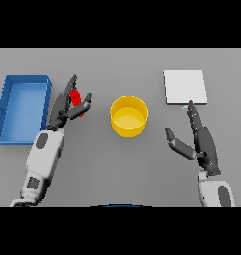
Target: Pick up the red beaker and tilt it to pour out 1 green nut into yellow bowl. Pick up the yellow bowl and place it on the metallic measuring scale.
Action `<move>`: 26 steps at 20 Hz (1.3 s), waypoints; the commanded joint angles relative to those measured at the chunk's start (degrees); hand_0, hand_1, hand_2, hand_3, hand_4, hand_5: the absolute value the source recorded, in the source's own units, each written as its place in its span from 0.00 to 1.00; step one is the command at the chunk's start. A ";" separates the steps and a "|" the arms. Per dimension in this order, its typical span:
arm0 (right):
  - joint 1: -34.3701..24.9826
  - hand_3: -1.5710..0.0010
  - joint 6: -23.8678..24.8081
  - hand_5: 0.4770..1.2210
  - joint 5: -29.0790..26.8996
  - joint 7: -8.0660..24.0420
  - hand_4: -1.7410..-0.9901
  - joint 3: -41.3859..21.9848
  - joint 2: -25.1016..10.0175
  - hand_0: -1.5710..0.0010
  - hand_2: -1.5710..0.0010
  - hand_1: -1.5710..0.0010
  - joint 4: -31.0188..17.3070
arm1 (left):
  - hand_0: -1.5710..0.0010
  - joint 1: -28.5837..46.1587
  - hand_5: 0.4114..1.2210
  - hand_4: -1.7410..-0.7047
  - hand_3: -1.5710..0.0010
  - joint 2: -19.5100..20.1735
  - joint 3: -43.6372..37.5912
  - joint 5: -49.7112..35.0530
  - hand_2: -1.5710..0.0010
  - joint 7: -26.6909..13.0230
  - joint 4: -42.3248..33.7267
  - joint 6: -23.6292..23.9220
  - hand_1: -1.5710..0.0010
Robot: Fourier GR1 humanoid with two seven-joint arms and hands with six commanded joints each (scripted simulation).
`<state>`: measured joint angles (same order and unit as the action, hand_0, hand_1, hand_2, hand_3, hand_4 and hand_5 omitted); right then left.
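From my remote station I saw the left robot hand (65, 105) open around the red beaker (76, 99) beside the blue tray (8, 107), the yellow bowl (129, 116) at mid-bench (117, 164), and the right robot hand (202, 142) released, fingers straight, just below the metallic measuring scale (185, 86).

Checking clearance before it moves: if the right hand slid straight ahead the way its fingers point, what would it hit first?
Probably the metallic measuring scale: the right hand points at its near edge, fingers already almost there.
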<state>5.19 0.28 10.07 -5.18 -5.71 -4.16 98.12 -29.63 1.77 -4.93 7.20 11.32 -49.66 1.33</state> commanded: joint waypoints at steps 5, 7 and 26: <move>0.52 1.00 0.02 0.23 0.23 0.62 0.67 -0.31 0.22 1.00 1.00 1.00 0.38 | 0.52 -3.40 0.73 0.21 0.44 -1.17 -0.87 1.96 0.46 0.16 3.82 5.80 0.50; 0.02 1.00 0.15 0.23 0.16 1.27 0.67 0.23 -0.28 1.00 1.00 1.00 0.19 | 0.33 -3.69 0.82 0.15 0.33 -1.32 0.50 3.94 0.30 2.89 4.55 6.81 0.32; 0.37 1.00 1.22 0.25 2.75 -2.75 0.69 -0.77 -0.33 1.00 1.00 1.00 -0.03 | 0.01 -4.30 0.89 0.02 0.01 2.45 3.60 -1.40 0.01 -1.71 -6.24 -0.20 0.01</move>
<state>5.56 1.51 12.82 -7.98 -6.47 -4.50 98.10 -33.94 4.22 -1.35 5.69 9.65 -55.91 1.08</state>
